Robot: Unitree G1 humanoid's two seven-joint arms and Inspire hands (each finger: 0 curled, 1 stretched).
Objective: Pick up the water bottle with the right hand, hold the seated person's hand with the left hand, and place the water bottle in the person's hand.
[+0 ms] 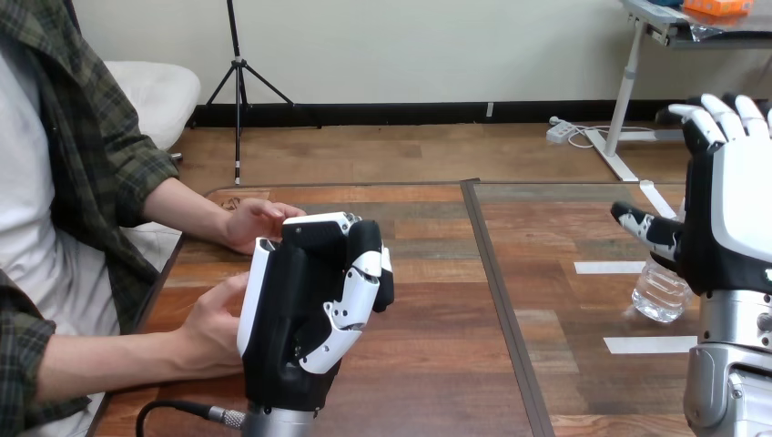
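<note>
Left hand (300,309): clenched, gripping nothing, back close against person's lower hand (214,323); contact unclear. Right hand (728,209): raised, unclenched, fingers straight. Water bottle (660,293): on table (437,309), just under right thumb, top hidden behind that hand, not held.

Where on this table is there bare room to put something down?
The widest bare patch lies mid-table, between the left hand and the water bottle, across the dark seam. The left side is crowded: the person's hands sit close beside the left hand.
</note>
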